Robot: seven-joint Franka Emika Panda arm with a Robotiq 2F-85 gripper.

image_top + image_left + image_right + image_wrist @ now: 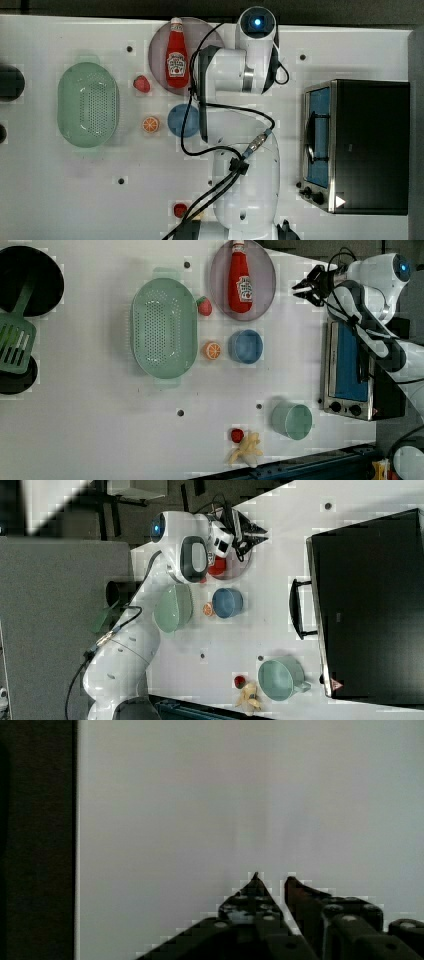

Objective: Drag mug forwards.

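The teal-green mug [292, 420] stands on the white table near the control-knob end of the toaster oven, at the left view's lower right. In the right view the mug [280, 678] shows its short handle pointing at the oven. My gripper [299, 290] hovers far from it, over bare table between the purple plate and the oven, at the left view's upper right. The right view has the gripper [261, 532] by the plate's edge. In the wrist view the gripper [272, 881] holds nothing, its dark fingertips [254, 892] a narrow gap apart over white table.
A ketchup bottle [239, 277] lies on the purple plate [218, 287]. A blue cup [245, 346], orange slice [212, 350], strawberry [204, 305] and pale-green colander [163, 327] fill the middle. The toaster oven [347, 367] lines one side. A banana [246, 450] and red fruit [237, 435] lie beside the mug.
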